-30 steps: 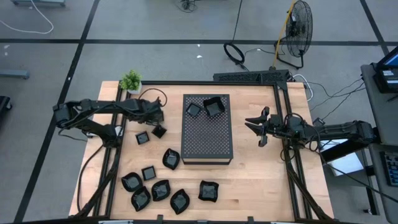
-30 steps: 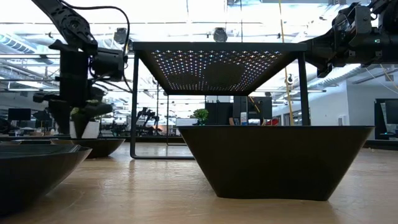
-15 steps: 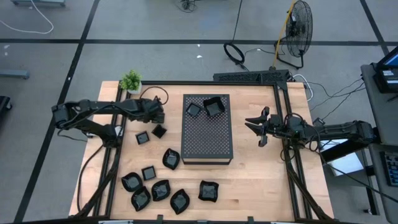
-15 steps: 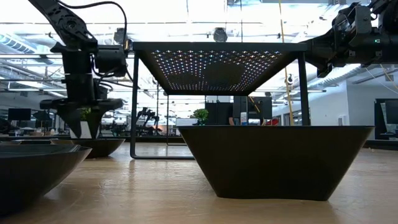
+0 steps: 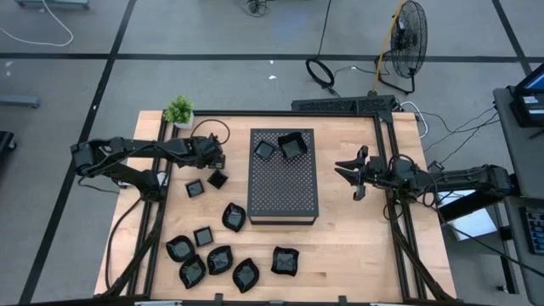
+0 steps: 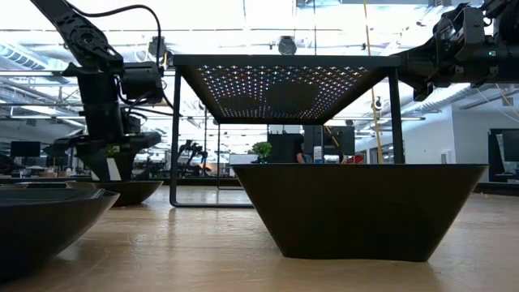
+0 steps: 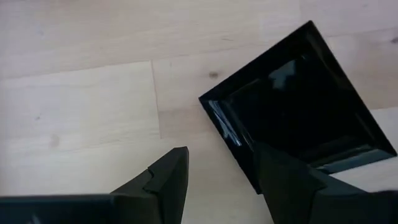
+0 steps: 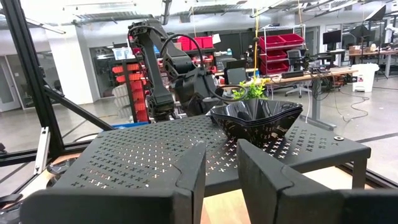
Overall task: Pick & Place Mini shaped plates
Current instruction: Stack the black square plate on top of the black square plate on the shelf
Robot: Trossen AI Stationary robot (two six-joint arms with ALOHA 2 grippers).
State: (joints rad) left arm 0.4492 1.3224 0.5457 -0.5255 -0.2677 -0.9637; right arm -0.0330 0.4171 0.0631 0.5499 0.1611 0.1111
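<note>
Left gripper (image 5: 218, 164), fingers apart, poised over a small square plate (image 7: 298, 106) lying flat on the wooden table (image 5: 357, 246), left of the perforated box (image 5: 283, 191); the plate sits corner-on, diagonals oblique to the table edges. Two plates (image 5: 286, 146) rest on the box's far end. Right gripper (image 5: 350, 172) waits right of the box, fingers apart.

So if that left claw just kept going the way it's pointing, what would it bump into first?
Probably the square plate on the table. The left claw points down, open, with one finger over the plate's edge and the other over bare wood. Its height above them is unclear.
</note>
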